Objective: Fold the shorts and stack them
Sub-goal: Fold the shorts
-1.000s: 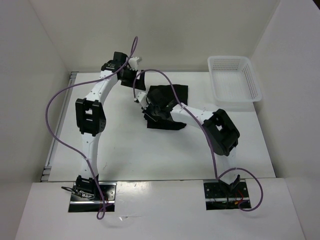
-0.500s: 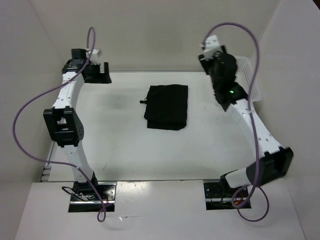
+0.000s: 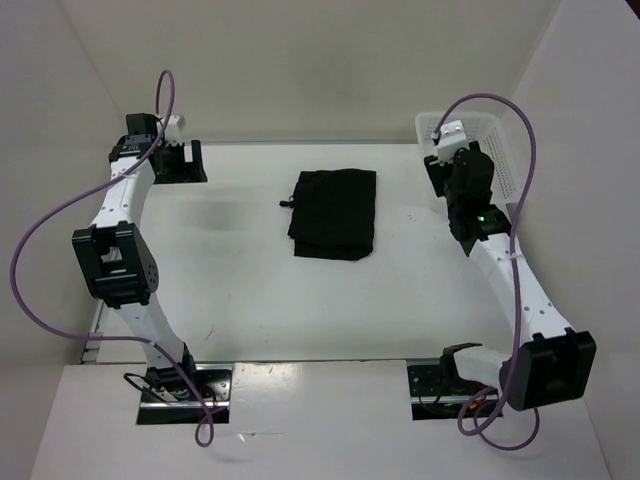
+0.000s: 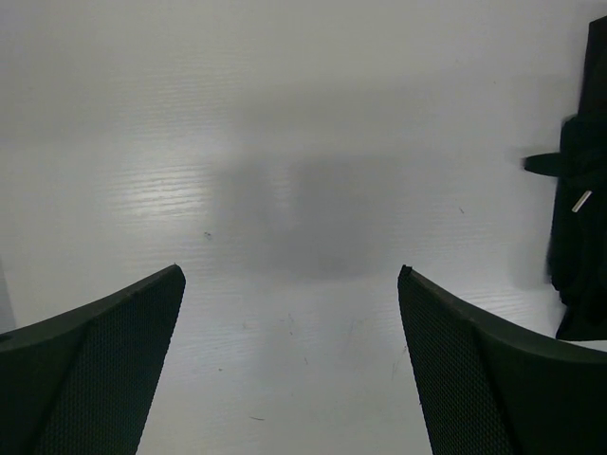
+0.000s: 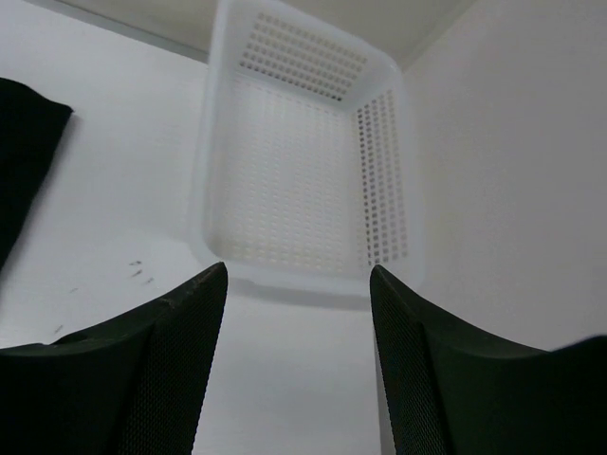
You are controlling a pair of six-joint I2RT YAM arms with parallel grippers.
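Observation:
The black shorts [image 3: 335, 213] lie folded in a neat rectangle at the middle back of the table, with a small drawstring end at their left edge. Neither gripper touches them. My left gripper [image 3: 186, 160] is at the back left corner, open and empty. In the left wrist view its gripper [image 4: 291, 270] is over bare table, and the shorts [image 4: 580, 227] show only at the right edge. My right gripper [image 3: 446, 172] hovers at the back right, open and empty. In the right wrist view its gripper [image 5: 299, 267] faces the basket, with a corner of the shorts [image 5: 21, 156] at far left.
A white plastic mesh basket [image 3: 503, 160] stands at the back right corner, empty as seen in the right wrist view [image 5: 379, 180]. White walls close in the table at the back and both sides. Purple cables loop above both arms.
My right gripper has let go of the shorts, opened, and swung right toward the basket. The left arm has moved out to the back left corner. The shorts lie folded and uncovered.

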